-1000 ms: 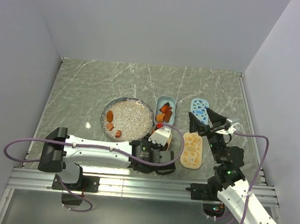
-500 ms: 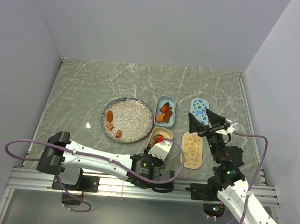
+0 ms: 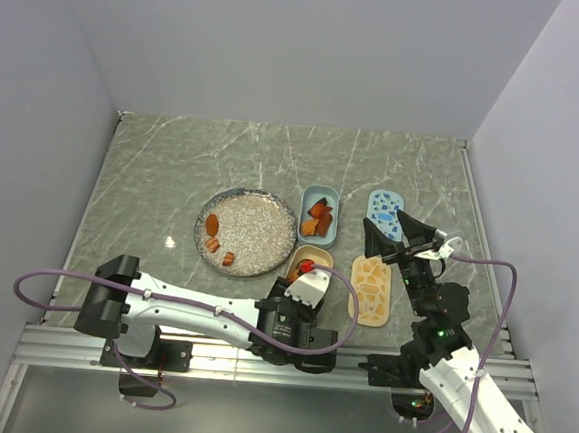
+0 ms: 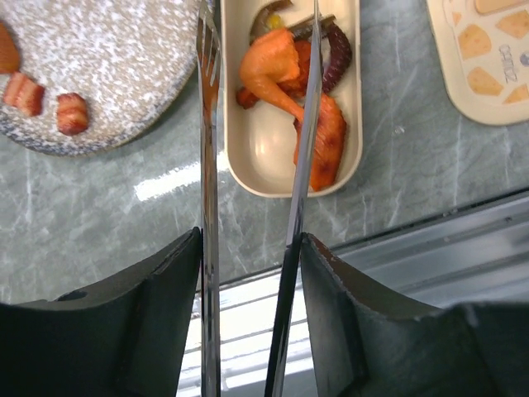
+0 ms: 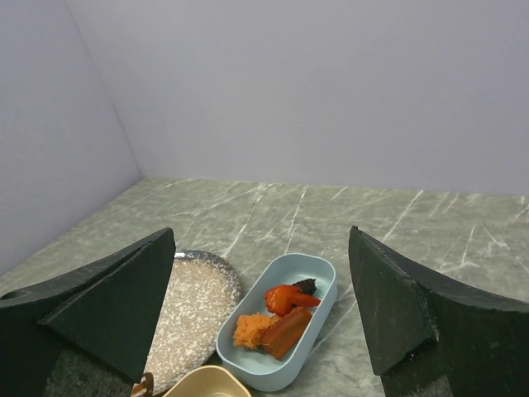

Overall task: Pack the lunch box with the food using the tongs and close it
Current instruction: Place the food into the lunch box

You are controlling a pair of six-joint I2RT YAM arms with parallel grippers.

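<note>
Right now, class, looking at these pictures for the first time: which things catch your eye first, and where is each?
The orange and reddish food chunks stand out: a heap in the beige oval tub nearest the arms, more in the pale blue oval tub behind it. The left claw grips long silvery metal tongs, blades parted over the beige tub. A few chunks lie on the round silvery speckled plate to the left.
</note>
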